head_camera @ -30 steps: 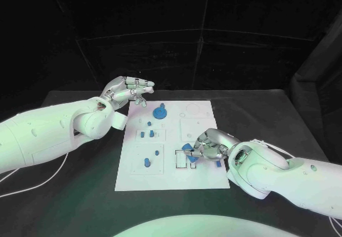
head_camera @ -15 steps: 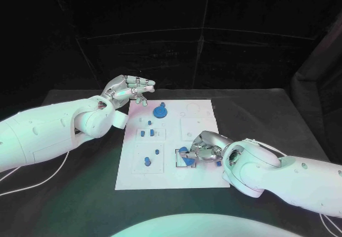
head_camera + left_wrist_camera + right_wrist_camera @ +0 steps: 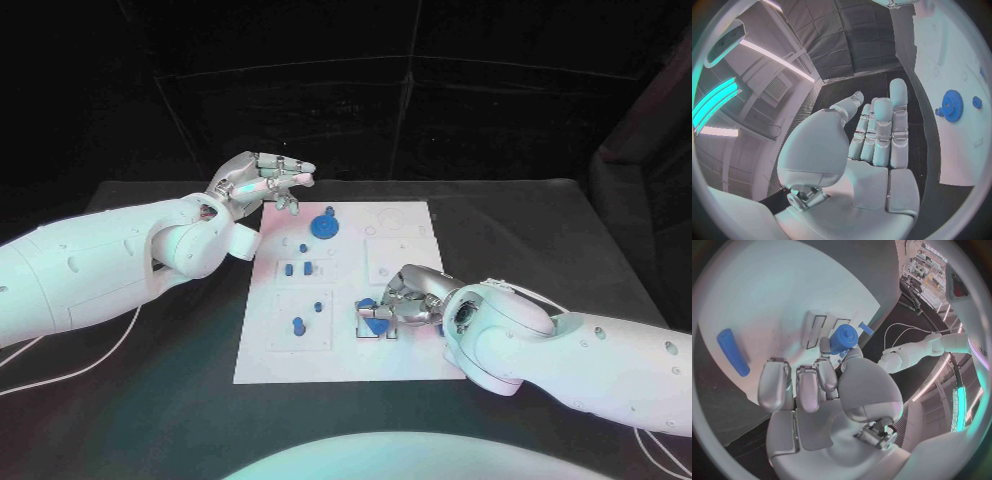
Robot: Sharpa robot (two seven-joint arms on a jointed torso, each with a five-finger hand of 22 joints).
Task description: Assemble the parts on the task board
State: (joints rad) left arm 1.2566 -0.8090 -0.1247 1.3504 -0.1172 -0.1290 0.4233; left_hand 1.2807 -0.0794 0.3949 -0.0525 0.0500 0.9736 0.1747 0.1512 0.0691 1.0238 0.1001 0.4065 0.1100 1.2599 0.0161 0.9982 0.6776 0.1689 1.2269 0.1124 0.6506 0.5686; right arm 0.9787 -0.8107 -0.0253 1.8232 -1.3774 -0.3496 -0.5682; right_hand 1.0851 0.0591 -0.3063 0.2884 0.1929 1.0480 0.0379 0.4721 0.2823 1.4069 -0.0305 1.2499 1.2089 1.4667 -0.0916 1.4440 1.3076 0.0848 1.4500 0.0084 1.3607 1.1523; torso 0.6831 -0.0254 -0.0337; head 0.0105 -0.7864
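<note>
The right robot hand (image 3: pixel 408 298) pinches a blue part (image 3: pixel 378 312) over the dark-outlined slot near the task board's (image 3: pixel 418 360) front right; its wrist view shows us the part (image 3: pixel 842 338) between thumb and finger, plus a blue bar (image 3: pixel 732 351) lying apart. The left robot hand (image 3: pixel 261 182) hovers at the board's far left corner (fingers loosely extended, holding nothing). We count one gear (image 3: pixel 326 228) and about five small pieces on the desk's (image 3: pixel 173 390) board.
</note>
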